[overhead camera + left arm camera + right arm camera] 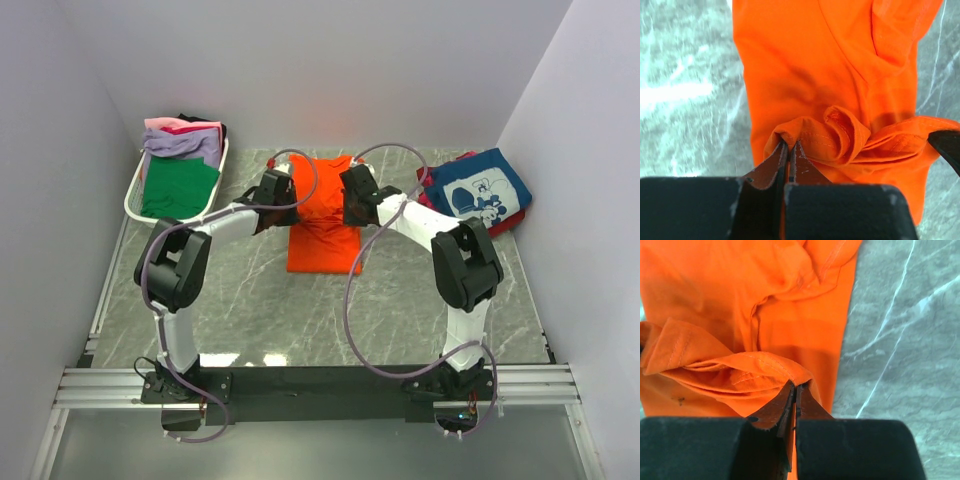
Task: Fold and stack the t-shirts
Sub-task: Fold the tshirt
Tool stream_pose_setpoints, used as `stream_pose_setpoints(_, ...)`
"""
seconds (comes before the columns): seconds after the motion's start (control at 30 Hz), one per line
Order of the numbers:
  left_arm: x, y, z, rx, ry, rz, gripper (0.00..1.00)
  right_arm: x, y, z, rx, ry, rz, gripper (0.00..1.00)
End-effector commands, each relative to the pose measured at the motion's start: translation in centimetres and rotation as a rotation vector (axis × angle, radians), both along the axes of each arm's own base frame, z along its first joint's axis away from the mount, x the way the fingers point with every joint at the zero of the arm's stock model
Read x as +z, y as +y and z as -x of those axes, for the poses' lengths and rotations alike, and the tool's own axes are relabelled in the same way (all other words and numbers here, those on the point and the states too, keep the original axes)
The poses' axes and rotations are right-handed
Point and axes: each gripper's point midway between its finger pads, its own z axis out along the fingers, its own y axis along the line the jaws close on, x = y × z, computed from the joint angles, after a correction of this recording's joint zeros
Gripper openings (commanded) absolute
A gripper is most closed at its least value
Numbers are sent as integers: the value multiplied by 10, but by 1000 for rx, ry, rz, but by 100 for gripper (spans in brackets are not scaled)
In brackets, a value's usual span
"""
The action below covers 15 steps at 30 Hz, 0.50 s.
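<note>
No text, brand, number or sign is legible in any view. The only printed mark is a white cartoon figure on the navy t-shirt (480, 192), which lies well to the right of the right jaws. No letters can be made out in it. The orange t-shirt (805, 75), pinched in the left jaws and the right jaws, shows plain cloth, stitching and one small dark mark only.

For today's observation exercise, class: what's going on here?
The orange t-shirt is being folded at mid-table. The left gripper and the right gripper are each shut on a bunched edge of it. A navy t-shirt lies far right; a green t-shirt and others sit in the white basket, far left.
</note>
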Motion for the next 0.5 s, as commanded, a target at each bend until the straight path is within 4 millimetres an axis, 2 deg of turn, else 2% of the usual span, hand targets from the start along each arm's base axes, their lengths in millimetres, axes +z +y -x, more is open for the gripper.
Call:
stream_pose_setpoints(0.0,14,-3,-18,-27,-41,13,1,13,-1,-18,0,-34,-2,0)
stream_pose_setpoints(0.37,3,-7,-35,-38,-29,24,1,5,-2,-39,-15,-13,5,0)
stream_pose_setpoints(0.47,10,-3,-43,-9,-47,19,14,-1,-6,-42,-33,2,14,0)
